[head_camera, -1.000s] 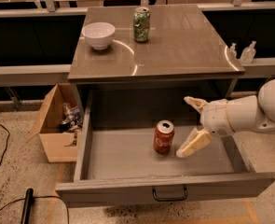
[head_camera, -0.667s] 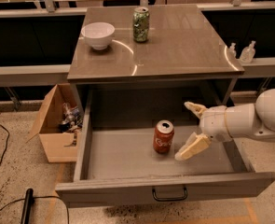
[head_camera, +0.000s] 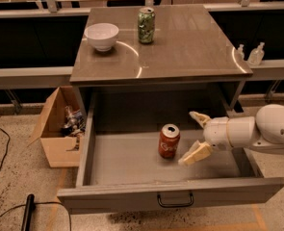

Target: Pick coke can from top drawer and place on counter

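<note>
The red coke can [head_camera: 169, 141] stands upright on the grey floor of the open top drawer [head_camera: 132, 162], near the middle. My gripper [head_camera: 193, 137] reaches in from the right, inside the drawer and just right of the can, not touching it. Its two cream fingers [head_camera: 196, 154] are spread open and empty, one towards the back and one towards the front. The counter [head_camera: 189, 42] is the glossy grey-brown top above the drawer. The drawer's dark handle [head_camera: 174, 199] is on its front panel.
On the counter stand a white bowl [head_camera: 101, 35] at the left and a green patterned can [head_camera: 146, 25] at the back middle. An open cardboard box [head_camera: 59, 126] with clutter sits on the floor left of the cabinet. Two small bottles [head_camera: 256, 54] stand on a ledge at the right.
The gripper has edged a little towards the can, staying open. The can has not moved.
</note>
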You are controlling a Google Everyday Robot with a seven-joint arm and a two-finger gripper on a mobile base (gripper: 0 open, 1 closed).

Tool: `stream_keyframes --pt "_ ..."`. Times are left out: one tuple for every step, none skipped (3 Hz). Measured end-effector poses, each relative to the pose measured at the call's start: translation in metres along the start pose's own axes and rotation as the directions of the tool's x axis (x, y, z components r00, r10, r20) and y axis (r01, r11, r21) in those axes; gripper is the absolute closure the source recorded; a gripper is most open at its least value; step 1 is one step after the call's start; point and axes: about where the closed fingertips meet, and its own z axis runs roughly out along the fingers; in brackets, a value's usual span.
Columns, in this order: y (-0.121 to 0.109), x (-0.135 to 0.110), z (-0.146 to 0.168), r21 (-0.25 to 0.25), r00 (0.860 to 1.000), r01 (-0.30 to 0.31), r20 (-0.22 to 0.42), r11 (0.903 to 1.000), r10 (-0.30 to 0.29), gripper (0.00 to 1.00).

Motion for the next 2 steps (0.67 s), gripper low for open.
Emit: stream_keyframes --pt "-0.001 0.009 0.022 -0.041 1.0 -0.018 0.012 0.999 0.018 0.0" --pt "0.004 0.01 0.042 -0.09 0.999 -0.024 0.037 0.9957 0.027 0.18"
